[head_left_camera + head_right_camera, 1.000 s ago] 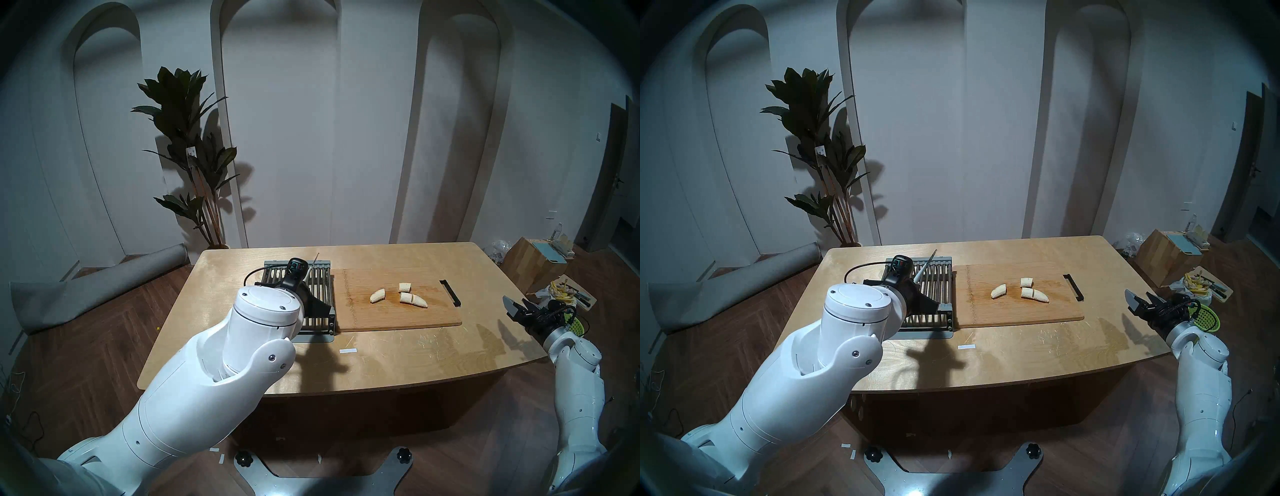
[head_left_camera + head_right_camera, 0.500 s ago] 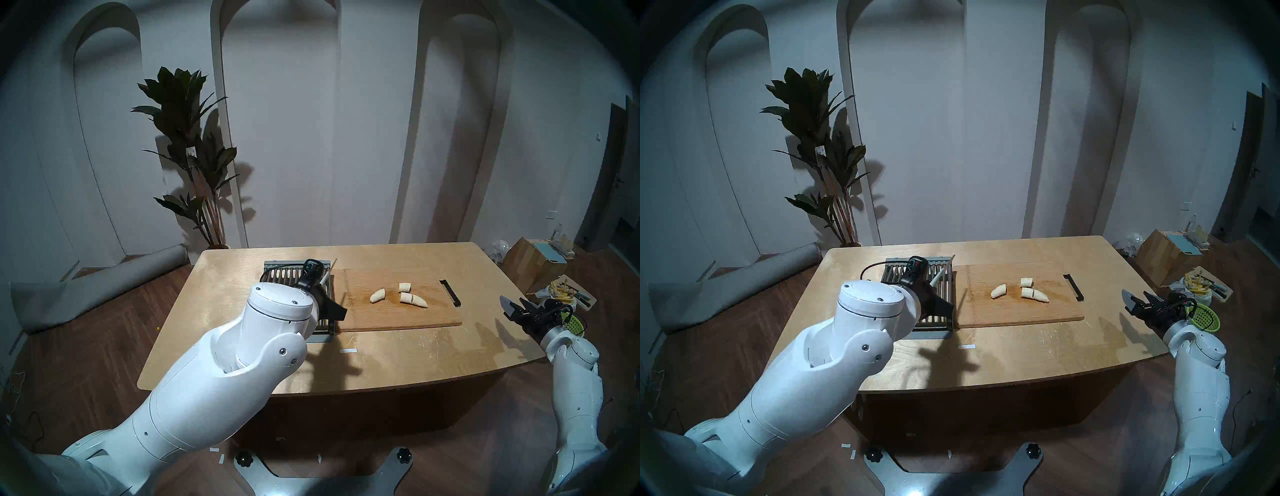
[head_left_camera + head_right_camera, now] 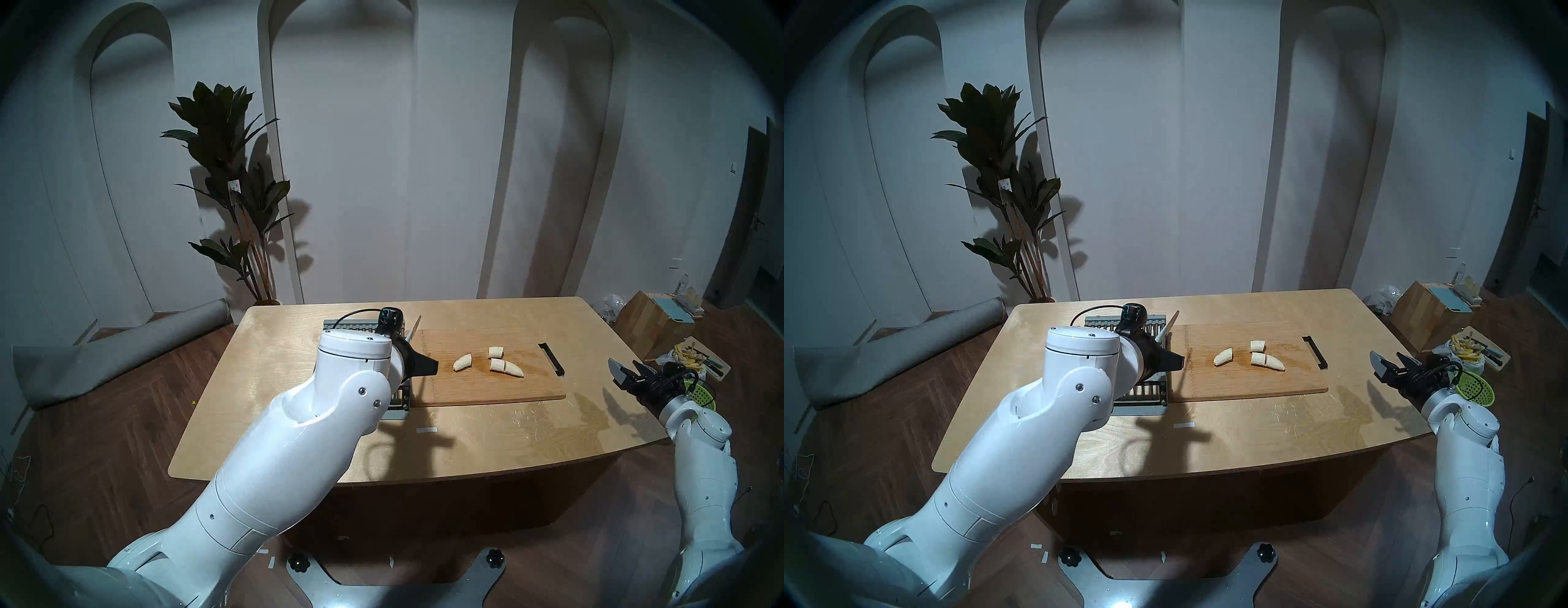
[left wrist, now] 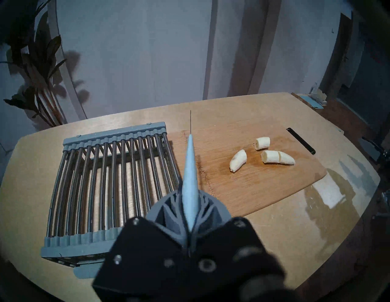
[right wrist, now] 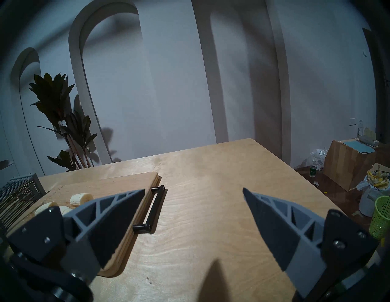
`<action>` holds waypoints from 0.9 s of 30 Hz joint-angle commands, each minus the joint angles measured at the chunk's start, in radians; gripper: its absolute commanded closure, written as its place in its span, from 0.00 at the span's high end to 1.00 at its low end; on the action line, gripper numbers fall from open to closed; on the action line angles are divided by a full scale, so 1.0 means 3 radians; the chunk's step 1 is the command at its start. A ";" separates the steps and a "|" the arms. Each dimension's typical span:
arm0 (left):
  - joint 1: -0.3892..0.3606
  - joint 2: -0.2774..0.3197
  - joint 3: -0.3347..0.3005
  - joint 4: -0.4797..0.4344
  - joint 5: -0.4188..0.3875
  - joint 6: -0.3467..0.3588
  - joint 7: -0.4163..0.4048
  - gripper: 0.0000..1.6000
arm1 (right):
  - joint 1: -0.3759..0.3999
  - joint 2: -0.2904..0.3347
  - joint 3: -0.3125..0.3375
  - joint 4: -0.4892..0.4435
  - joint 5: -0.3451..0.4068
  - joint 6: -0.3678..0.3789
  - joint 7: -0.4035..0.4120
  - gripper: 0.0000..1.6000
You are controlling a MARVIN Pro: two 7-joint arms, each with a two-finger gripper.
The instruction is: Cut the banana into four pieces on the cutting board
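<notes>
Banana [image 4: 239, 160] pieces sit in four on the cutting board [image 4: 263, 185], and with our left pincer [image 4: 190, 242] clenched on the knife [image 4: 190, 168] and our right pincer [image 5: 194, 194] released, we risk scattering them if the blade swings low.

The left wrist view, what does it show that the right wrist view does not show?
Only the left wrist view shows the left pincer shut on the knife, the whole grey rack and all four banana pieces. Only the right wrist view shows the open right pincer, the green basket and the peel bin. Both show the cutting board, its black handle and the table.
</notes>
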 commanded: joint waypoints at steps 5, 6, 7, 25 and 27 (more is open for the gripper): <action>0.0073 -0.0544 -0.0342 0.0056 -0.0045 -0.0466 0.0599 0.00 | 0.0066 0.0031 -0.0023 -0.0110 -0.0020 -0.0049 0.0019 1.00; 0.0107 -0.0567 -0.0364 0.0049 -0.0073 -0.0527 0.0622 0.00 | 0.0067 0.0029 -0.0027 -0.0115 -0.0021 -0.0050 0.0022 1.00; 0.0140 -0.0600 -0.0378 0.0044 -0.0100 -0.0593 0.0659 0.00 | 0.0067 0.0026 -0.0030 -0.0122 -0.0023 -0.0050 0.0025 1.00; 0.0275 -0.0796 0.0062 -0.0171 -0.1089 -0.1707 0.1266 0.00 | 0.0035 0.0083 -0.0055 -0.0290 -0.0094 -0.0046 0.0123 1.00; 0.0272 -0.0773 0.0127 -0.0185 -0.1107 -0.1792 0.1265 0.00 | 0.0021 0.0084 -0.0056 -0.0324 -0.0100 -0.0041 0.0141 1.00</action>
